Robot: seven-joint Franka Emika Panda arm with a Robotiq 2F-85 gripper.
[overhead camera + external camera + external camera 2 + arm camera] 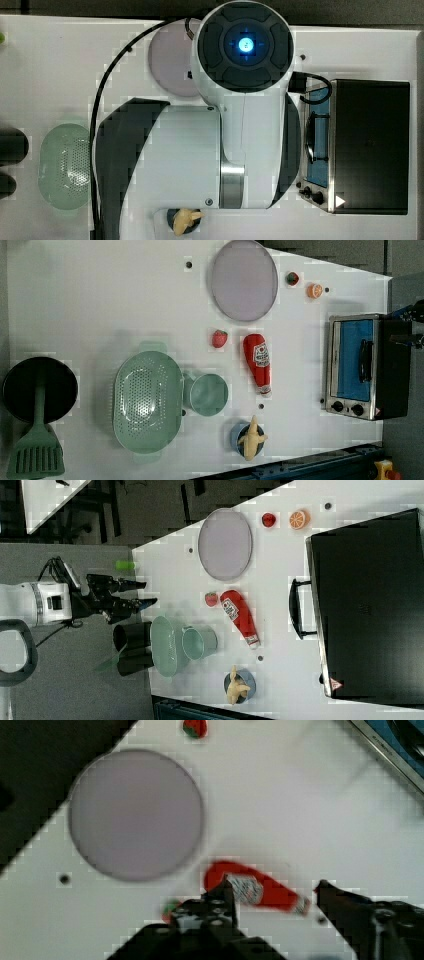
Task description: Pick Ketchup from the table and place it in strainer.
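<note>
the ketchup lies flat on the white bench, untouched, with its white cap toward the left view's bottom and its red base toward the left view's top. just off its base, on the left view's left, sits a small red strawberry, near but apart from the bottle. the strainer rests on the bench well to the left view's left of the ketchup, with a round green cup between the two, the cup just beside the strainer's rim. a large grey-lilac plate lies toward the left view's top, and past it on the left view's right are a second small strawberry and an orange slice. a toaster oven with a blue door stands at the left view's right edge, well apart from the ketchup. near the left view's bottom a small blue bowl holds a pale yellow toy. at the left view's left edge a black canister holds a green spatula. in the right view the end effector hangs clear of the bench with its two dark fingers spread moderately apart and nothing between them. in the wrist view the end effector frames the ketchup lying on the bench beyond it, one finger over the label end and the other past the cap, without touching the bottle.
</note>
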